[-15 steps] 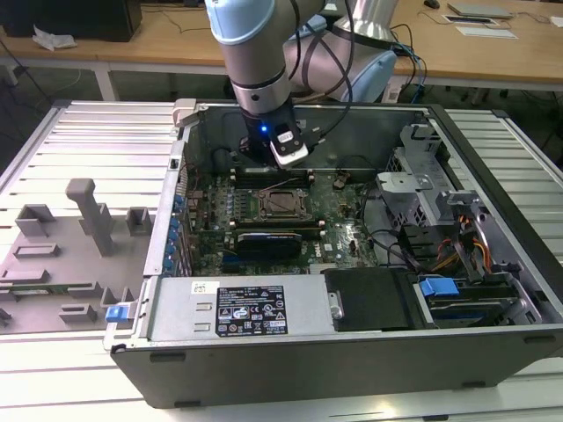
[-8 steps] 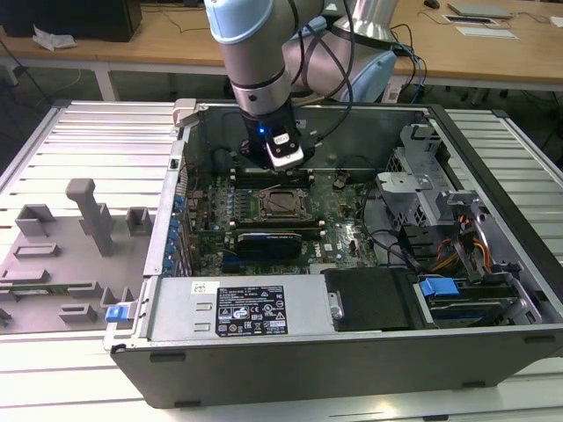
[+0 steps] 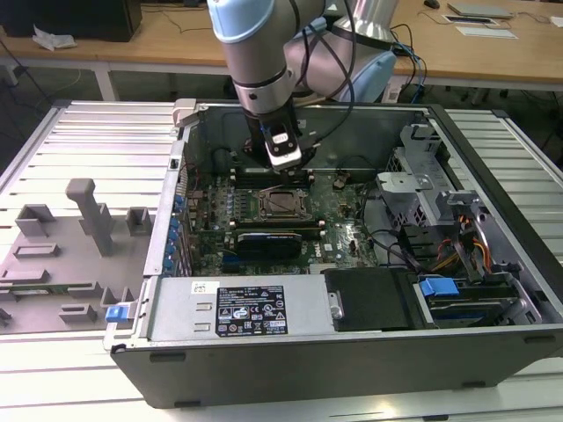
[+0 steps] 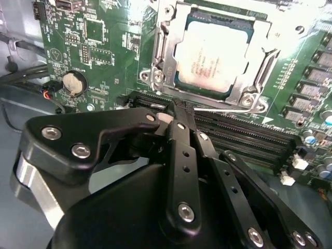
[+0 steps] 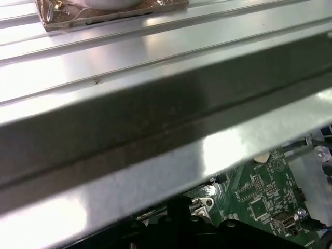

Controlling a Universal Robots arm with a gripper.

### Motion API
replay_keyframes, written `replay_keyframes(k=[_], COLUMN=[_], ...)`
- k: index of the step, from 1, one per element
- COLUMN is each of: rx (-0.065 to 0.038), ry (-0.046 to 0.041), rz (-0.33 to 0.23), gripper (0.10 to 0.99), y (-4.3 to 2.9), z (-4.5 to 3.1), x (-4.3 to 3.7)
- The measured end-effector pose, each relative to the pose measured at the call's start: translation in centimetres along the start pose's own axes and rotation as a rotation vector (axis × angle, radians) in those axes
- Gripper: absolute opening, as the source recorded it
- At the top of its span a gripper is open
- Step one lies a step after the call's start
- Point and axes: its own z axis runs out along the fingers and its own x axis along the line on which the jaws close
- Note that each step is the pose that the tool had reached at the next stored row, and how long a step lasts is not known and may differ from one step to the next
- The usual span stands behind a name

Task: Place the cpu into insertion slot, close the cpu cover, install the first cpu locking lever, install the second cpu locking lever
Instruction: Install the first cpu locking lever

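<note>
Cpu [image 4: 215,52] sat in slot [image 4: 181,85], cover [image 4: 161,49] down around it, mid-motherboard [image 4: 98,46]. Pincer [image 4: 179,111] fingers pressed together, holding nothing, tip just beside cover's edge at thin lever [image 4: 223,110]. Lever's long axis ran along that edge.

Ribbed metal workbench [image 3: 79,141]; wooden desks [image 3: 493,53] behind; grey floor.

The cpu [image 4: 215,54], a flat silvery-beige square, lies in the insertion slot [image 4: 182,83] on the green board. The cpu cover [image 4: 162,49], a thin metal frame, lies closed around it.
</note>
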Motion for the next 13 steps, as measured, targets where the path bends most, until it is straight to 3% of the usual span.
replay_keyframes(k=[13], rx=[0.013], ry=[-0.0104], rz=[0.051], gripper=[0.106], y=[0.22], z=[0.77], x=[0.04])
